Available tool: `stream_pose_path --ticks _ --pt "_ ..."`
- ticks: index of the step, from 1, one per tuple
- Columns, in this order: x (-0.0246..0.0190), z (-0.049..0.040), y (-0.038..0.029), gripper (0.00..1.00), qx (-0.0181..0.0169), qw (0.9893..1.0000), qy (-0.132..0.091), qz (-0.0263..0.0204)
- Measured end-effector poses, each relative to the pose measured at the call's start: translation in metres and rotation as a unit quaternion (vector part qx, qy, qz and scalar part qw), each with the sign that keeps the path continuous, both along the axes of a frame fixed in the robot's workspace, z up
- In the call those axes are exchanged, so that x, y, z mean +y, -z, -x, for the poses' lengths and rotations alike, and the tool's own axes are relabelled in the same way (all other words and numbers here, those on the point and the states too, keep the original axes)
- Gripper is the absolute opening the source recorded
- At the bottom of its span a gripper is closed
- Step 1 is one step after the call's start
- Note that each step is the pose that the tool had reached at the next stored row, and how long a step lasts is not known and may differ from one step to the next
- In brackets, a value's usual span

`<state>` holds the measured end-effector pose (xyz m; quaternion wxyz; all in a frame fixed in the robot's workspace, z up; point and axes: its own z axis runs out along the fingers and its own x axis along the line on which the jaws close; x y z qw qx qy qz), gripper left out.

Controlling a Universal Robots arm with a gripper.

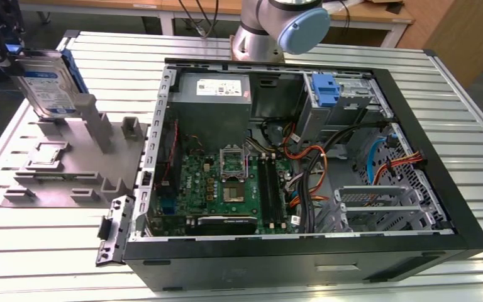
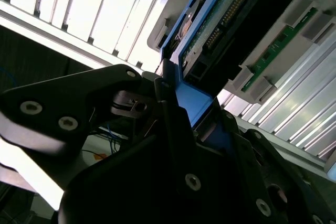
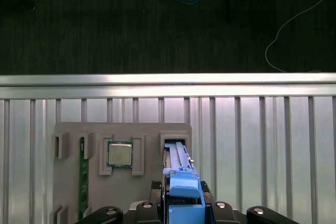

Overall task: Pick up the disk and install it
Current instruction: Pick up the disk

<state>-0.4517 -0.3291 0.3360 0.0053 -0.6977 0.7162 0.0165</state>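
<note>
disk [image 1: 47,88]: silver, white-blue label, blue carrier frame, upright on edge, at 10 o'clock of the open computer case [image 1: 443,207] in the exterior view | we see bare slatted table [image 1: 460,82] around the grey fixture [image 1: 65,167] beneath it | gripper [image 1: 8,51] clamped on the carrier's upper edge, arm base [image 1: 279,28] at the case's 12 o'clock

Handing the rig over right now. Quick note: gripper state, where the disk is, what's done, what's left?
Gripper: shut on the top edge of the disk, on its blue frame.
Disk: upright over the grey fixture at the exterior view's left, outside the open computer case. Cannot tell whether its lower edge is clear of the fixture slot.
Done: disk gripped.
Left: disk not in the case yet. A blue latch sits at the case's drive bay.
</note>
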Motion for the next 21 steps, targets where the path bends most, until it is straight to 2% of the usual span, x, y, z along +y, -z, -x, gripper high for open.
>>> stream_pose_path --ticks 10,21 --pt "0.0000 0.0000 -0.0017 0.36 0.0002 1.0000 0.000 0.0001" --pt "0.0000 0.0000 -0.0110 0.36 0.0001 1.0000 0.000 0.0001"
